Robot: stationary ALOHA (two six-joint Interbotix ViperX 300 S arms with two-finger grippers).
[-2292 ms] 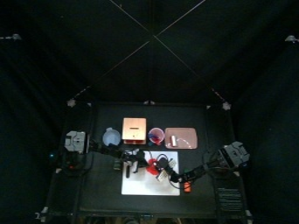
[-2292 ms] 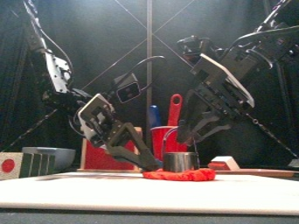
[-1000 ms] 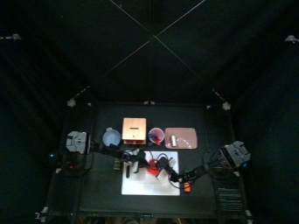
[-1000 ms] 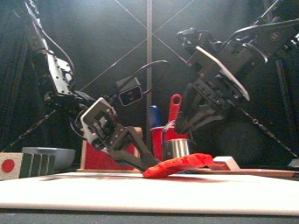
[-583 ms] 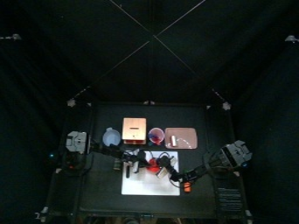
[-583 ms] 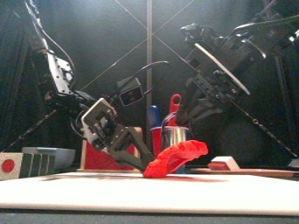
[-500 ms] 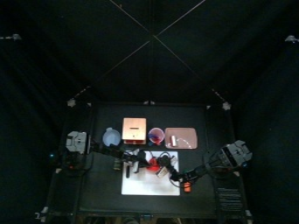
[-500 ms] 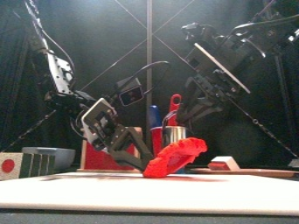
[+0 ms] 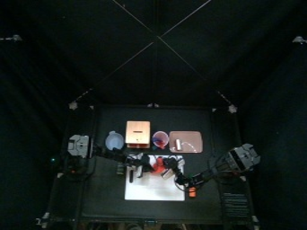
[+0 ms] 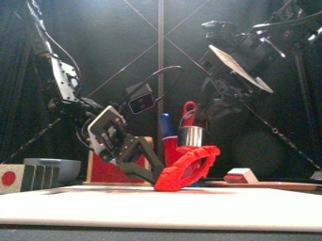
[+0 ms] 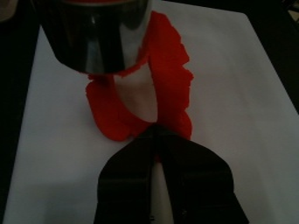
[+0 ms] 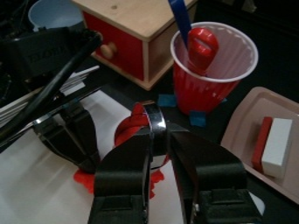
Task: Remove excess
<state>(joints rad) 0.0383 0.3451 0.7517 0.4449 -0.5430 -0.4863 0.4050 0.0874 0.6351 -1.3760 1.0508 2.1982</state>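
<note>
A strip of red dough [image 10: 189,168] slants up from the white mat [image 9: 142,189], its right end raised. My left gripper [image 11: 158,136] is low on the mat, shut on the dough's [image 11: 172,74] near end. My right gripper [image 12: 152,121] comes down from the right, part open at the raised end. A round metal cutter [image 10: 190,137] hangs off the mat at that end, the dough hanging from the cutter's bottom edge. The cutter is between the right jaws.
Behind the mat stand a wooden box with a red front [image 12: 122,35], a red cup [image 12: 216,57] holding a blue and a red tool, and a pink tray [image 12: 239,122] with a white block. A pale bowl [image 9: 114,140] stands at the left.
My right gripper has risen, and the dough's right end and the cutter have come up off the mat with it. The left gripper has stayed low, holding its end.
</note>
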